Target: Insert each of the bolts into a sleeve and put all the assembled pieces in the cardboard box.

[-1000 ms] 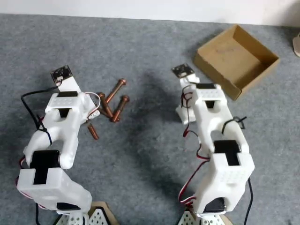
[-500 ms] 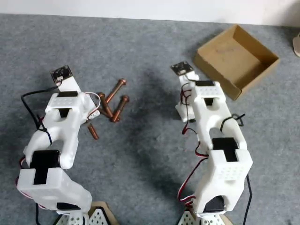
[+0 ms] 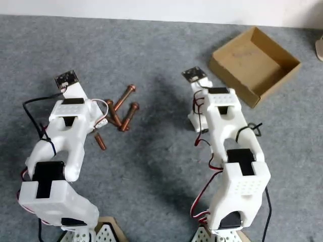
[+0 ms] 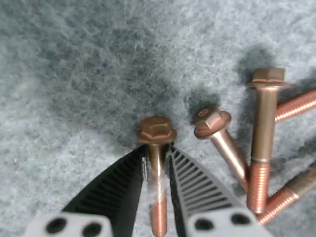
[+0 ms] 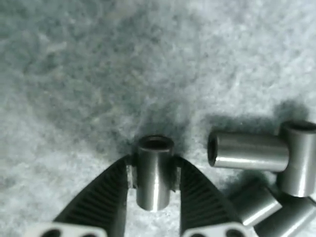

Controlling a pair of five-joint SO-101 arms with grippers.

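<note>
I see the left gripper pinching a bolt by its shank and the right gripper pinching a sleeve, both seemingly just above the carpet.

Bolts left, cardboard box behind, far right

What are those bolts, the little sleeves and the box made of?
Bolts: probably copper-plated metal, judging by the shiny reddish-brown surface. Sleeves: likely steel, with a smooth grey sheen. Cardboard box: matte brown cardboard, by its thin walls.
</note>
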